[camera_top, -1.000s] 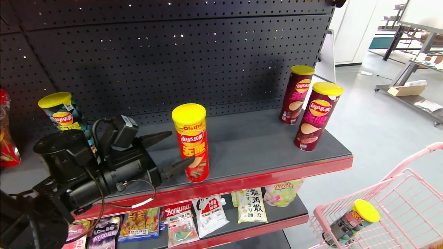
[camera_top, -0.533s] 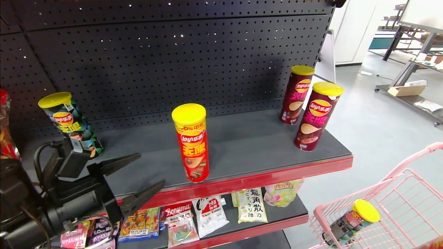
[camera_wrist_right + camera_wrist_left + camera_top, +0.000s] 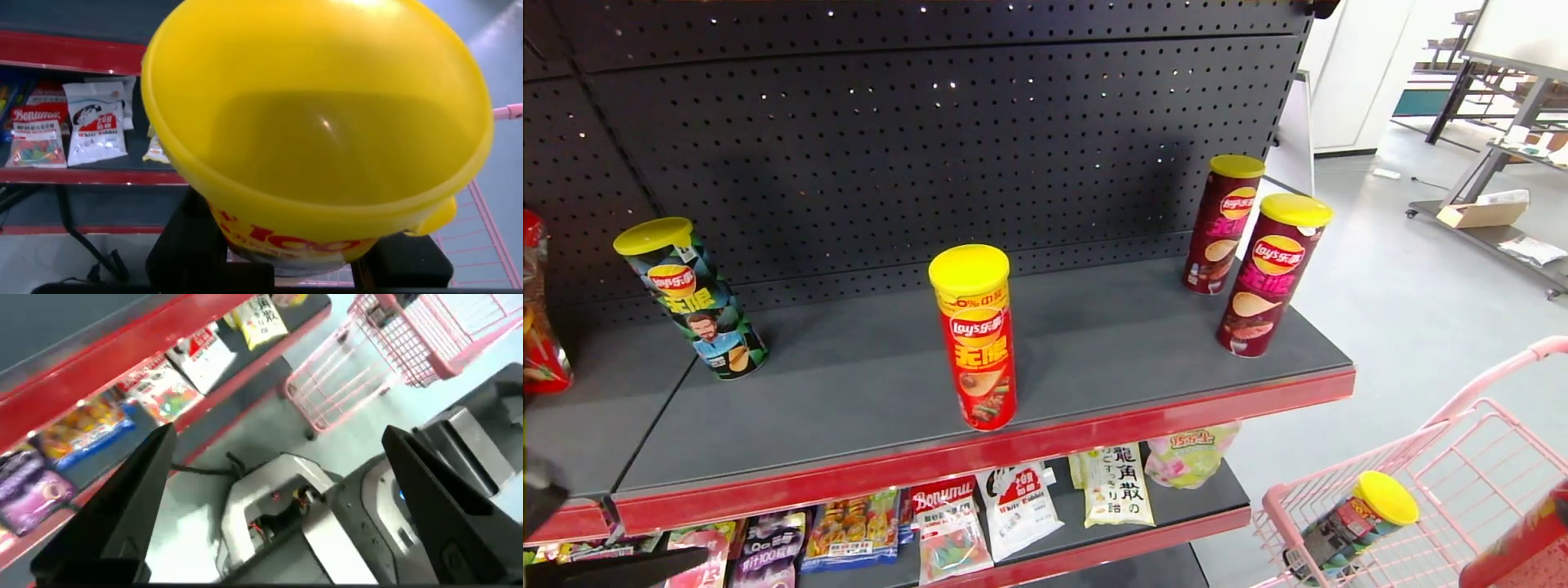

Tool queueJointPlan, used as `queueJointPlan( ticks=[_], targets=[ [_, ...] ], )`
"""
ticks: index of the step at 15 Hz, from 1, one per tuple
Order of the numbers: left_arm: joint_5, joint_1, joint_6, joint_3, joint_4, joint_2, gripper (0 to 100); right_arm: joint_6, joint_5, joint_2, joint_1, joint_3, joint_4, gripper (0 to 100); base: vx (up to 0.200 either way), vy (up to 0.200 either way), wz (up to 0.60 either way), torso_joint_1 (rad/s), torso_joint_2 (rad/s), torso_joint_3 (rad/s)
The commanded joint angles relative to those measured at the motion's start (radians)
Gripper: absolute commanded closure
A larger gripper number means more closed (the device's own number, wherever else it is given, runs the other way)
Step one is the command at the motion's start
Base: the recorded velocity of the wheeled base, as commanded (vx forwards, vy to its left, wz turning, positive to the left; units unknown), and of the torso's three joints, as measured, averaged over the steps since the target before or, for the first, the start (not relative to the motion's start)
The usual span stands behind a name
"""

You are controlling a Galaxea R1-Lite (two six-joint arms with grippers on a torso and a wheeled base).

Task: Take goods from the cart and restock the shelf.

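Note:
Several yellow-lidded chip cans stand on the grey shelf (image 3: pixel 1094 343): a dark one (image 3: pixel 690 298) at the left, a red one (image 3: pixel 974 335) near the front edge, and two maroon ones (image 3: pixel 1270 273) at the right. My left gripper (image 3: pixel 278 437) hangs open below shelf level with nothing between its jaws; one of its fingers (image 3: pixel 629 565) shows at the bottom left of the head view. My right gripper (image 3: pixel 302 261) is shut on a red chip can (image 3: pixel 319 139), whose body (image 3: pixel 1523 543) shows beside the pink cart (image 3: pixel 1462 425). Another can (image 3: pixel 1347 523) lies inside the cart.
The lower shelf (image 3: pixel 1192 510) holds snack bags (image 3: pixel 1021 506) in a row. A red bag (image 3: pixel 539 327) stands at the upper shelf's far left. Black pegboard (image 3: pixel 931 147) backs the shelf. Open floor (image 3: pixel 1413 302) lies to the right, with tables far behind.
My left gripper has pulled back from the red can on the shelf, down and to the left, still open. A red can has come up at the lower right corner.

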Motion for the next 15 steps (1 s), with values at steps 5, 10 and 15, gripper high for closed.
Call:
queueJointPlan(
  ticks=[5, 10, 15],
  targets=[
    [0.190, 0.010, 0.021, 0.035, 0.298, -0.544, 0, -0.028, -0.002, 0.059, -0.003, -0.005, -0.006, 100, 0.000, 0.000, 0.24, 0.000, 0.00, 0.003],
    [0.210, 0.010, 0.042, 0.087, 0.298, -0.604, 0, -0.028, -0.002, 0.059, -0.003, -0.005, -0.009, 100, 0.000, 0.000, 0.60, -0.001, 0.00, 0.003],
    [0.264, 0.010, 0.033, 0.112, 0.306, -0.705, 0, -0.036, 0.035, 0.185, 0.021, -0.123, -0.028, 100, 0.000, 0.000, 0.00, 0.000, 0.00, 0.000]
  ],
)
